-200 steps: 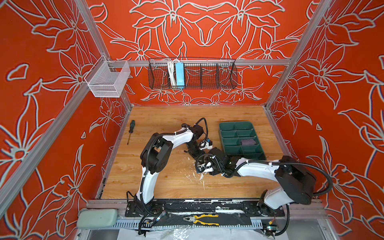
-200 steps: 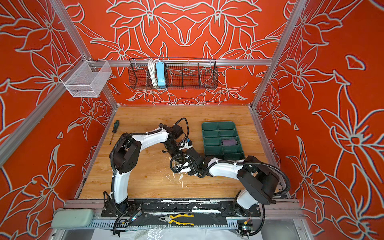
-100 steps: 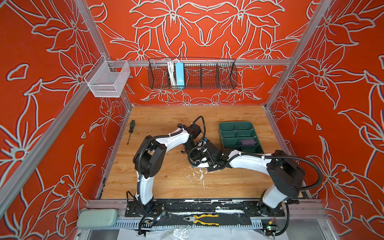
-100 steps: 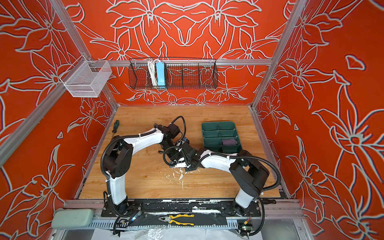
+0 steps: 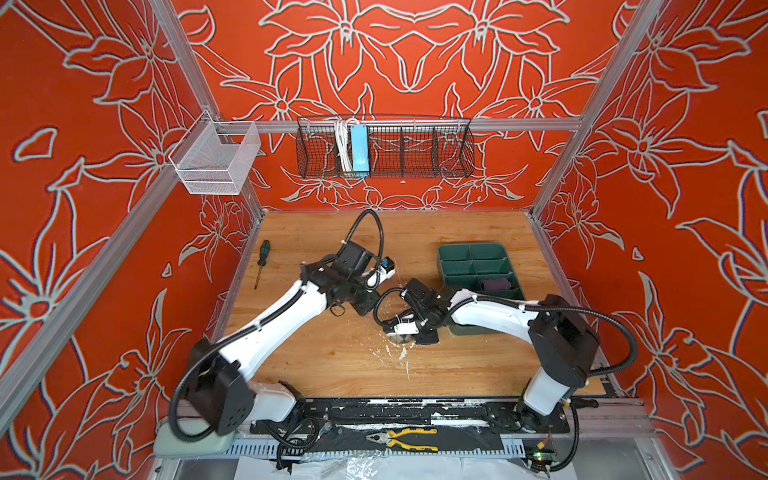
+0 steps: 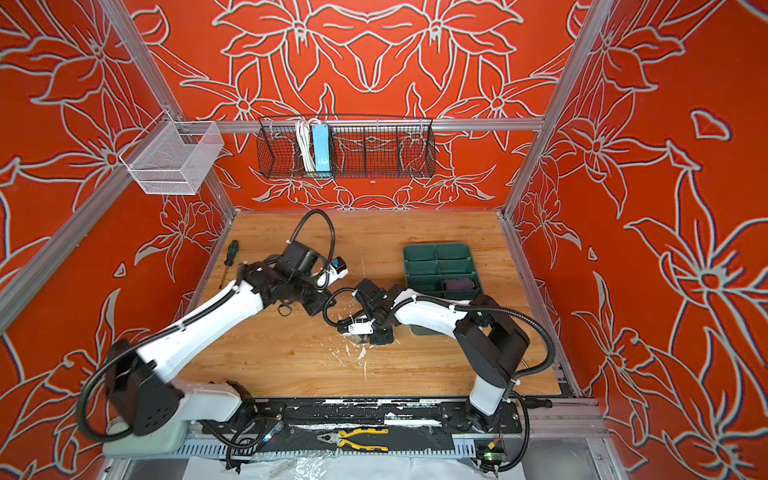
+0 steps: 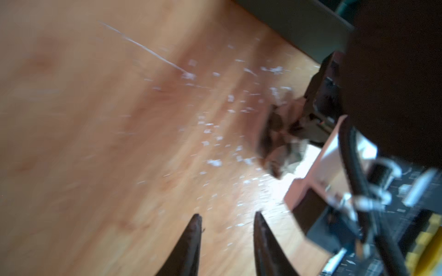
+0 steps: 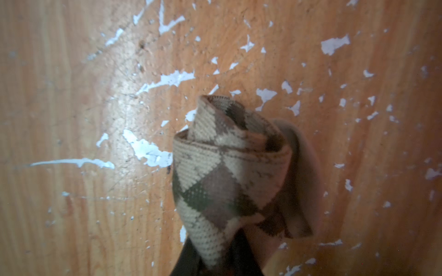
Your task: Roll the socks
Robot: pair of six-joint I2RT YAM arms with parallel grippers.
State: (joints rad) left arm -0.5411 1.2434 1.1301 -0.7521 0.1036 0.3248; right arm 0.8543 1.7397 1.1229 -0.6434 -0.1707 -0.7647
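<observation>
Two socks, well apart. The argyle sock (image 8: 229,172) is wound into a loose roll of beige with brown and olive diamonds, and my right claw (image 8: 212,258) pinches its lower end, fingers pressed together on the fabric. The roll sits close over the wooden table (image 8: 71,119) and its white flecks; whether it touches the wood I cannot tell.

The purple sock (image 5: 495,284) lies bunched in a right-hand compartment of the green tray (image 5: 455,253), which stands on the right side of the table, partly behind my right arm.

My left claw (image 7: 227,215) hangs empty beside the right one — fingers spread, bare wood between them. Its wrist view is blurred, but the argyle sock shows there off to one side, clear of my left fingertips. A screwdriver (image 5: 261,262) lies by the table's left edge, far from both socks.
</observation>
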